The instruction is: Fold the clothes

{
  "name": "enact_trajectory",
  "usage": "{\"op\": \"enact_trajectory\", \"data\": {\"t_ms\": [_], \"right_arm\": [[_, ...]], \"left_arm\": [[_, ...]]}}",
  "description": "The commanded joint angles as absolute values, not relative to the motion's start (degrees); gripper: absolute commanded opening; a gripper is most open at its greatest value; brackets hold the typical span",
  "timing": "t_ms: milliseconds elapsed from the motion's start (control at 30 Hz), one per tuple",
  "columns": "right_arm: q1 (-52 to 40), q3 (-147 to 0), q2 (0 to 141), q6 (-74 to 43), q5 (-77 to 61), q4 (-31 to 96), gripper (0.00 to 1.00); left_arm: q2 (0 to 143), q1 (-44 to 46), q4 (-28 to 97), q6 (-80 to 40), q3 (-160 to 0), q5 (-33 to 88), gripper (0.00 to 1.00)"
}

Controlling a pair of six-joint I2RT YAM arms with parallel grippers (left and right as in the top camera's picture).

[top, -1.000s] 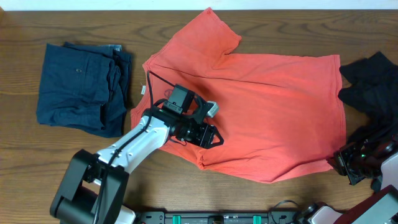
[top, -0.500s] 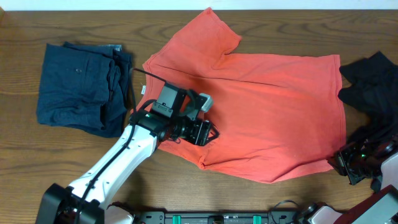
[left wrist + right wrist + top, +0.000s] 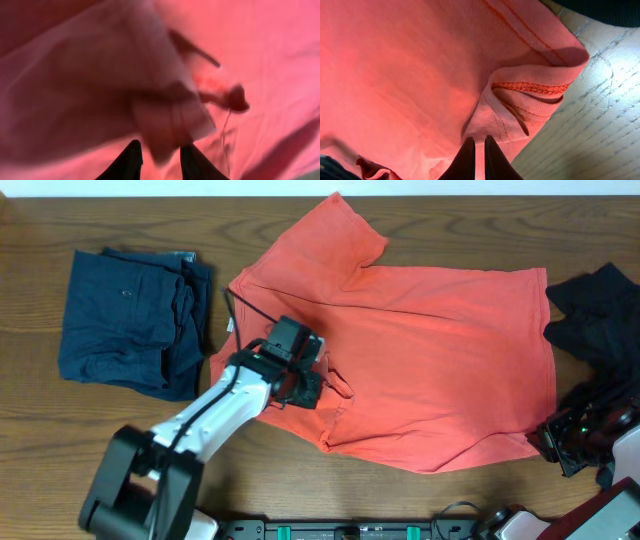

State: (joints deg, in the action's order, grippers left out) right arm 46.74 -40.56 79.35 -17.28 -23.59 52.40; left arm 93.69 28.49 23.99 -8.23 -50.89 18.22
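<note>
At your 9 o'clock lies the navy garment (image 3: 125,320). The coral T-shirt (image 3: 440,360) fills mid-table, long axis 9 to 3, hem toward 3 (one sleeve points to 12). Your left gripper (image 3: 161,147), jaws part open, is at a raised fold of it. Your right gripper (image 3: 479,141), nearly closed, nips the 4 o'clock hem corner.

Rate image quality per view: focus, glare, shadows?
Overhead: sharp and evenly lit, only soft shadows on the shirt. Left wrist: badly out of focus, cloth too close to the lens, strong pink cast, left claw a dark silhouette. Right wrist: hem stitching crisp, right claw dark, table partly washed out by glare.
</note>
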Motion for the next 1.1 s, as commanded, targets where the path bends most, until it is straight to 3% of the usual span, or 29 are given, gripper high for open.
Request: {"op": "enact_trajectory", "data": {"t_ms": [0,167,267,467,567,800,900,967,1067], "right_arm": [[46.1,-41.3,79.4,-16.2,-24.0,52.2,0.07],[46.1,-41.3,79.4,-16.2,-24.0,52.2,0.07],[46.1,-41.3,79.4,-16.2,-24.0,52.2,0.07],[46.1,-41.3,79.4,-15.7,-24.0,52.3,0.08],[46.1,-41.3,79.4,-15.7,-24.0,52.3,0.11],[46.1,-41.3,79.4,-15.7,-24.0,52.2,0.12],[46.1,-41.3,79.4,-15.7,-24.0,52.2,0.12],[46.1,-41.3,79.4,-15.7,-24.0,52.2,0.12],[46.1,-41.3,79.4,-15.7,-24.0,52.2,0.12]], "left_arm": [[97.2,30.1,21.3,-8.6,-51.0,20.2,0.27],[98.5,30.8,16.6,-8.4,-51.2,28.3,0.28],[96.5,30.0,16.9,-8.2,-52.3,27.0,0.28],[88.6,27.0,18.5,-8.2,-53.4,23.3,0.53],[86.5,26.7,19.7,-8.2,-53.4,23.6,0.58],[88.6,32.5,23.3,-7.7,-52.4,25.8,0.51],[91.4,35.9,23.6,-7.6,-51.6,19.3,0.45],[93.6,37.1,23.9,-8.0,-51.6,15.0,0.45],[97.0,37.4,23.2,-8.3,-51.6,12.3,0.55]]}}
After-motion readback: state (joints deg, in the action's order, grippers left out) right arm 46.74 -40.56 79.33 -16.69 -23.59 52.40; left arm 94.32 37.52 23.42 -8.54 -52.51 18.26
